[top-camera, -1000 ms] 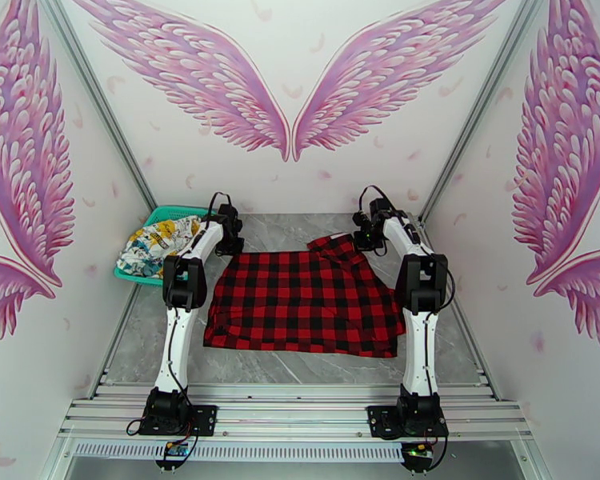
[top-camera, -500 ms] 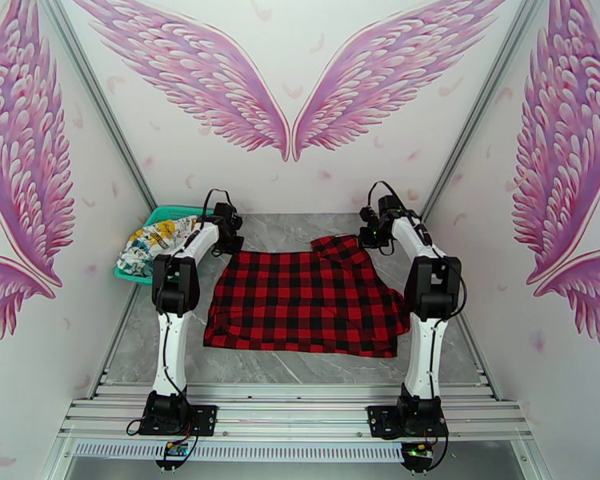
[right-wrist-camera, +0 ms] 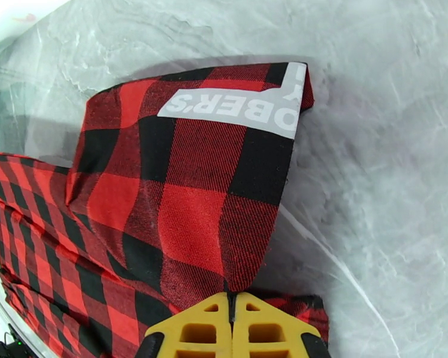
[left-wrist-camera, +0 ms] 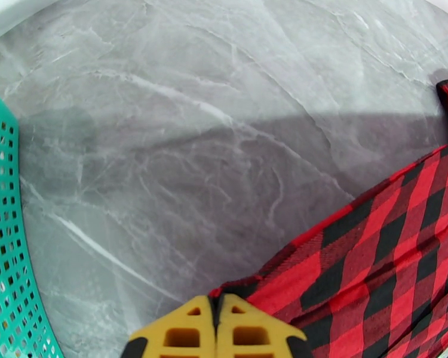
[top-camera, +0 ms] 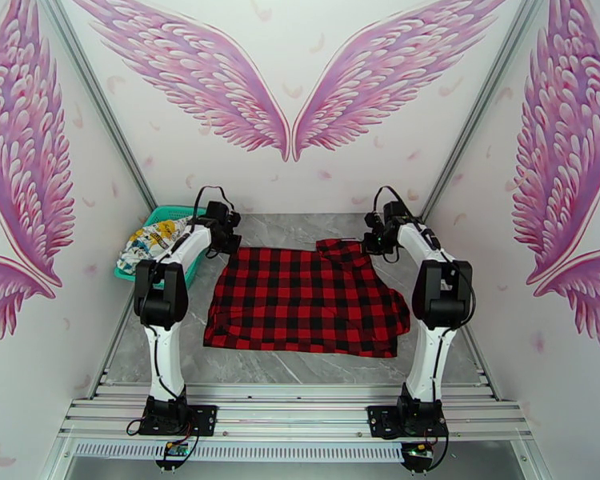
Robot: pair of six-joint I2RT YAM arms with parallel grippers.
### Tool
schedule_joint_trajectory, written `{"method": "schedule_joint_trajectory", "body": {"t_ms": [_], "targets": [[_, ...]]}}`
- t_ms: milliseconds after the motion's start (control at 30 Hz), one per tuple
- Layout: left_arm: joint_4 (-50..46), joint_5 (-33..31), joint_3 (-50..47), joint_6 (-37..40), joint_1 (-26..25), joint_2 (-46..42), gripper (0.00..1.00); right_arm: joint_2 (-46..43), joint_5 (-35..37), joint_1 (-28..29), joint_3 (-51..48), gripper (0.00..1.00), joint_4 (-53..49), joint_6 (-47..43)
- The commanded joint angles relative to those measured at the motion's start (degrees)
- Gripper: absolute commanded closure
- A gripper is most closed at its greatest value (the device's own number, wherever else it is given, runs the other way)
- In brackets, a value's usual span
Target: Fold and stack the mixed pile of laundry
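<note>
The red-and-black plaid garment [top-camera: 300, 302] lies spread flat across the middle of the grey table. My left gripper [top-camera: 222, 240] is shut on its far left corner [left-wrist-camera: 266, 293], the yellow fingertips [left-wrist-camera: 248, 335] pressed together at the cloth's edge. My right gripper [top-camera: 378, 242] is shut on the far right part, where a flap [right-wrist-camera: 182, 192] is folded over and shows white lettering [right-wrist-camera: 236, 111]. The white cartoon-print garment [top-camera: 152, 243] lies bunched in the teal basket at the far left.
The teal mesh basket [top-camera: 168, 211] stands against the left wall, and its side [left-wrist-camera: 3, 281] is close to my left gripper. Bare marble table [top-camera: 300, 230] runs behind the plaid cloth. Wall panels close in both sides and the back.
Both elbows have swung outward, and both grippers have shifted slightly outward along the far edge. The plaid cloth's far corners and the folded flap have moved with them.
</note>
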Motion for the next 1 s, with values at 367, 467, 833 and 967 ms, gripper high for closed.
{"method": "schedule_joint_trajectory", "body": {"t_ms": [367,467,833,967], "targets": [[5.7,0.4,-14.1,0.0,-0.2,-13.1,1.0,-12.9,-0.4,-1.3,-13.9,1.0,5.9,4.3],[6.4,0.3,-16.8,-0.2,-0.2,-15.3,1.0,-15.6,0.2,-1.3,-16.7,1.0,6.6,4.6],[8.8,-1.6,-26.4,-2.2,-1.0,-21.9,1.0,-25.5,3.2,-1.3,-29.1,1.0,9.5,9.9],[10.5,-3.0,-32.3,-3.9,-2.2,-24.5,1.0,-29.2,3.3,-1.3,-35.8,1.0,12.0,13.8]]}}
